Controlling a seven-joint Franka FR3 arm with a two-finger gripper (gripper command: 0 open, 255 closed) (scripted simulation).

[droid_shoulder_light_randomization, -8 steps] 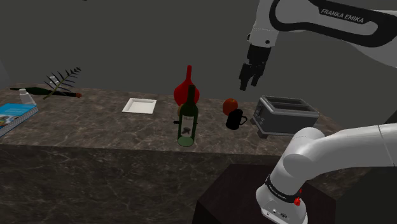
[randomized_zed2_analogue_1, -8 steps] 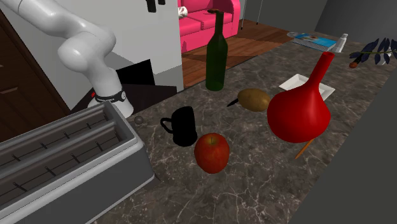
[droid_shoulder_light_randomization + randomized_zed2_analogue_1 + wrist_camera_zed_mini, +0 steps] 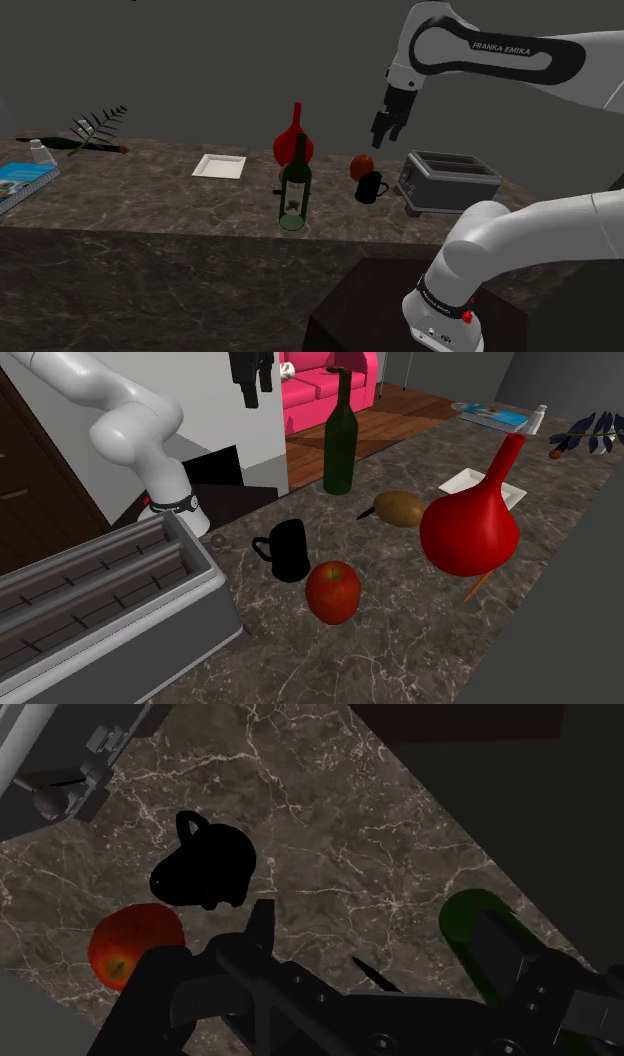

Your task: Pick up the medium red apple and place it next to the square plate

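Observation:
The red apple (image 3: pixel 362 165) rests on the dark marble counter beside a black mug (image 3: pixel 371 187); it is also seen in front of that mug (image 3: pixel 288 549) as the apple (image 3: pixel 333 592). In the wrist view the apple (image 3: pixel 135 944) lies next to one finger, off to the side of the open jaws. My black gripper (image 3: pixel 384 135) hangs open in the air above and slightly right of the apple, holding nothing; it is seen again as the gripper (image 3: pixel 251 392) and the gripper (image 3: pixel 345 989). The white square plate (image 3: pixel 219 166) lies further along the counter, partly hidden behind the vase as the plate (image 3: pixel 462 480).
A red long-necked vase (image 3: pixel 293 140) and a green wine bottle (image 3: pixel 295 190) stand between apple and plate. A grey toaster (image 3: pixel 447 180) sits beside the mug. A brown potato-like thing (image 3: pixel 400 508) lies near the vase. A book (image 3: pixel 20 180) and a leafy sprig (image 3: pixel 100 128) are at the far end.
The gripper has come down and slightly to the shoulder view's left, toward the apple and mug, and now reaches further into the second exterior view. Objects on the counter have not moved.

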